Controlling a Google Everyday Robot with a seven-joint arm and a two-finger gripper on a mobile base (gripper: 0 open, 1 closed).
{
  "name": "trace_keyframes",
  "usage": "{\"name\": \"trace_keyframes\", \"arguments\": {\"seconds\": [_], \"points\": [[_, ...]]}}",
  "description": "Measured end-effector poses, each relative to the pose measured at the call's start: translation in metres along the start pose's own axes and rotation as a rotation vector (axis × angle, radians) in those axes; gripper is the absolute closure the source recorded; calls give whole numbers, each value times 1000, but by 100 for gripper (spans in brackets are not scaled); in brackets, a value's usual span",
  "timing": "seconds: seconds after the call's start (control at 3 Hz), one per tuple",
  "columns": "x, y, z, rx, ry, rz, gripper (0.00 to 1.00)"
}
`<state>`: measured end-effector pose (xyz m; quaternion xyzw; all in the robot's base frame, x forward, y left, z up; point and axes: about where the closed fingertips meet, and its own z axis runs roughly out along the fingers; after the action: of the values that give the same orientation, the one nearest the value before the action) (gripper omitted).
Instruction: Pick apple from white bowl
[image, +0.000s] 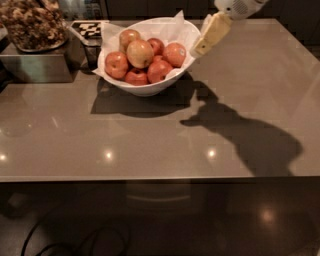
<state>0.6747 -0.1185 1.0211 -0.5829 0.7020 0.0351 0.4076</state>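
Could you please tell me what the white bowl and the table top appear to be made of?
The white bowl looks like glazed ceramic: smooth, opaque, round-rimmed. The table top seems polished stone or laminate, since it mirrors light spots. The gripper hovers beside the bowl's rim.
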Motion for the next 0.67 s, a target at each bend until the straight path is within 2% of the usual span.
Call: {"name": "trace_keyframes", "arguments": {"seconds": [0.33, 0.67], "points": [[-2, -3, -3, 22, -19, 15, 0], [-7, -1, 22, -13, -74, 39, 0]]}}
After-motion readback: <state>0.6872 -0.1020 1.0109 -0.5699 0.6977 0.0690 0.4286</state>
